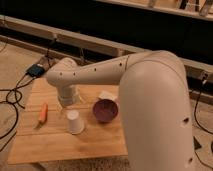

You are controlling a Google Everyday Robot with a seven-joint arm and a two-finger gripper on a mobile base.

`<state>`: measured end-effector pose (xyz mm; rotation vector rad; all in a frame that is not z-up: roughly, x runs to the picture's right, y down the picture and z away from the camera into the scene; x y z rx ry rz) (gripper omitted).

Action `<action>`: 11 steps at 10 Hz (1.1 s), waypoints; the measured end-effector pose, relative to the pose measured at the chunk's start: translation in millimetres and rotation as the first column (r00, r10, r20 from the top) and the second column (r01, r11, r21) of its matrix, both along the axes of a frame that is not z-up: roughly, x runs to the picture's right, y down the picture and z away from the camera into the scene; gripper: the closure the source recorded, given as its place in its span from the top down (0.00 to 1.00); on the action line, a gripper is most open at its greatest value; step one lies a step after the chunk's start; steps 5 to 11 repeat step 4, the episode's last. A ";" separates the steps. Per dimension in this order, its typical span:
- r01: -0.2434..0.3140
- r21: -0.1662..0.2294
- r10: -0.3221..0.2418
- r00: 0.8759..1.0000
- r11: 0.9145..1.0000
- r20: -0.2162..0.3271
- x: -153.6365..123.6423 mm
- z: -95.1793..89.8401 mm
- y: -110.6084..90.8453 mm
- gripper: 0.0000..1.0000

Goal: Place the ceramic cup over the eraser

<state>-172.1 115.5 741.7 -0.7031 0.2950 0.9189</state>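
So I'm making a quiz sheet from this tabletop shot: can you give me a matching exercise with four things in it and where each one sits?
Things:
1. ceramic cup
2. maroon bowl
3. orange stick
4. gripper

Places:
A. near the table's left edge
B. right of the cup
C. front middle of the table, upside down
D. just above and behind the cup

Pairs: 1-C, 2-B, 3-A, 4-D

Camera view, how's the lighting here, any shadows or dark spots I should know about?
In the camera view, the light is dim and warm; the wooden table and white arm are lit, while the background behind stays nearly black. The gripper hangs just above the ceramic cup, shading the table around it. The maroon bowl reads dark inside.
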 end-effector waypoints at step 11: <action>0.003 0.000 -0.003 1.000 1.000 0.003 -1.5 -0.4 0.6 0.80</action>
